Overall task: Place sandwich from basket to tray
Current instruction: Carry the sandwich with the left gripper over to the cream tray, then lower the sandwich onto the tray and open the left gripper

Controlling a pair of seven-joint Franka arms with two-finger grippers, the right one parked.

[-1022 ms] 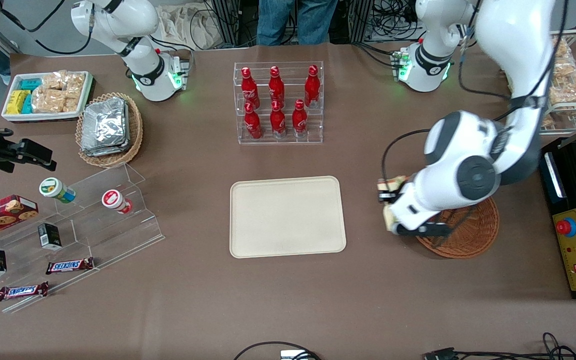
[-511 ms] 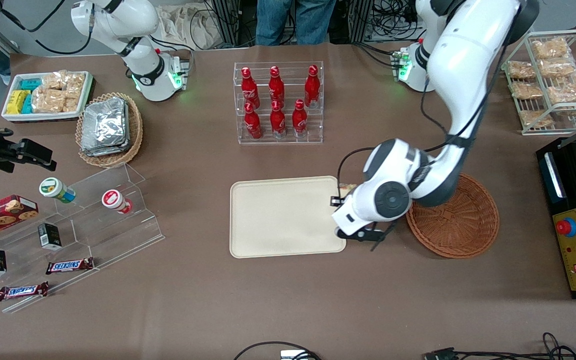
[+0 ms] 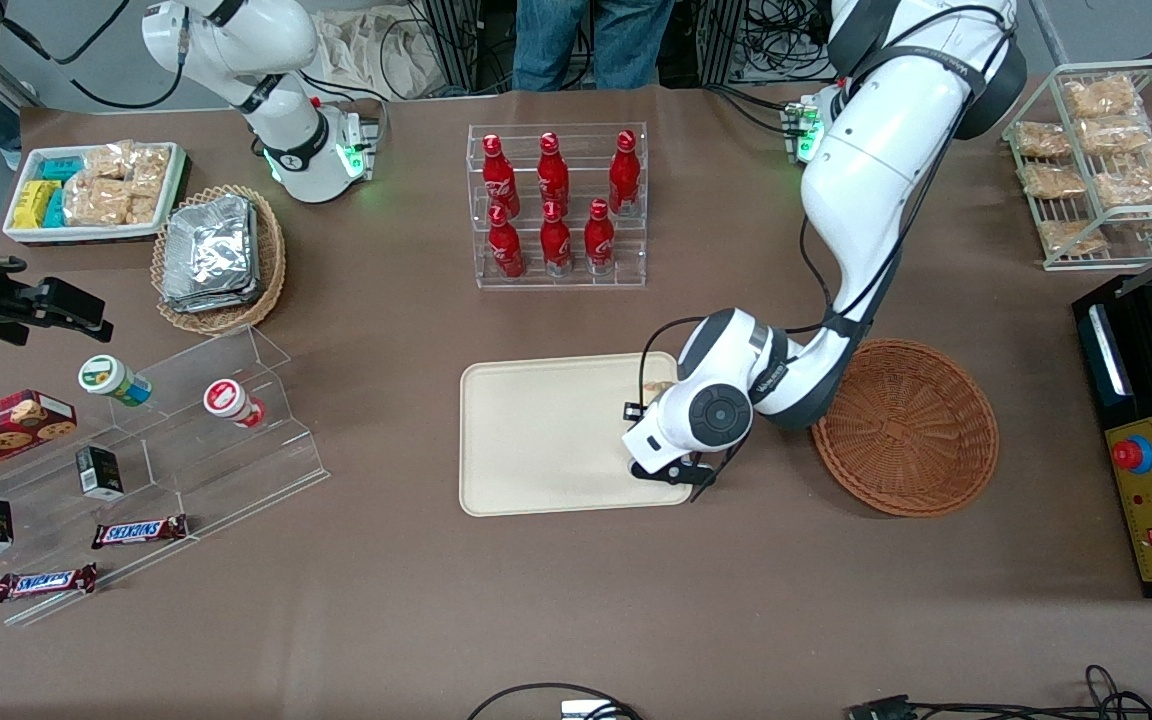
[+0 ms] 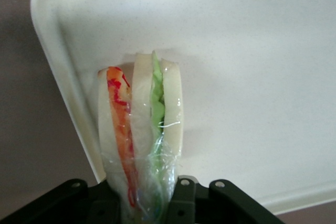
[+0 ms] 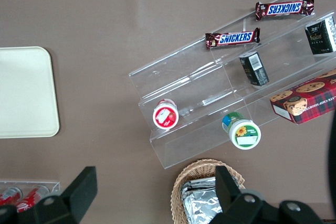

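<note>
Front view overhead, wide; left wrist close above tray (image 4: 294, 51)

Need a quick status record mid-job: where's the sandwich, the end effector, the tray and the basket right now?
sandwich: clear-wrapped wedge, held on edge between the end effector's fingers, over the tray's edge nearest the basket
end effector: shut on the sandwich, above the tray, beside the basket
tray: cream-beige; nothing seen lying on its visible part; sandwich not yet released
basket: reddish-brown wicker, empty, toward the working arm's end of the table
task state: sandwich out of the basket, placement pending
</note>
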